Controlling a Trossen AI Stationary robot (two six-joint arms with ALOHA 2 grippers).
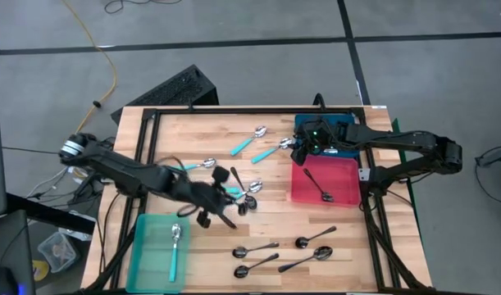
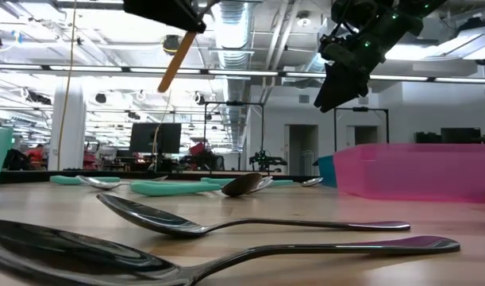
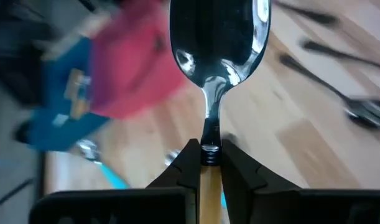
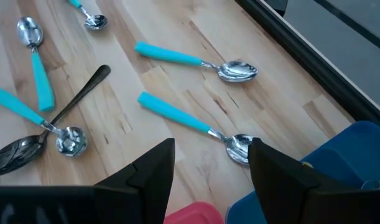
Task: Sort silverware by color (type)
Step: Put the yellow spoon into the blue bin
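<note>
Silverware lies scattered over the wooden counter (image 1: pixel 193 131), and 1 orange-handled spoon (image 3: pixel 216 43) is up in the air, pinched by its handle between the jaws of the left gripper (image 1: pixel 219 205) above the middle of the counter; in the low view the orange handle (image 2: pixel 177 62) slants down from the gripper at the top of the picture. Just beside that gripper, teal-handled spoons (image 1: pixel 248 188) and a dark one lie crossed in a small cluster. Farther back, 2 teal-handled spoons (image 4: pixel 196 59) lie side by side on bare wood, and the right gripper (image 1: pixel 299 149) hovers over the nearer one (image 4: pixel 196 121) with its jaws spread wide and holding nothing. To the right of these sits a pink tray (image 1: pixel 348 168) with 1 dark spoon (image 1: pixel 318 185) lying in it, and behind it a blue tray (image 1: pixel 348 124), mostly covered by the right arm. At the near left corner a teal tray (image 1: pixel 148 246) holds 1 teal-handled spoon (image 1: pixel 175 246). Along the near edge, right of the teal tray, several all-dark spoons (image 1: pixel 316 238) lie apart from each other, and the low view shows 2 of them (image 2: pixel 250 225) close to the camera, bowls toward the left.
</note>
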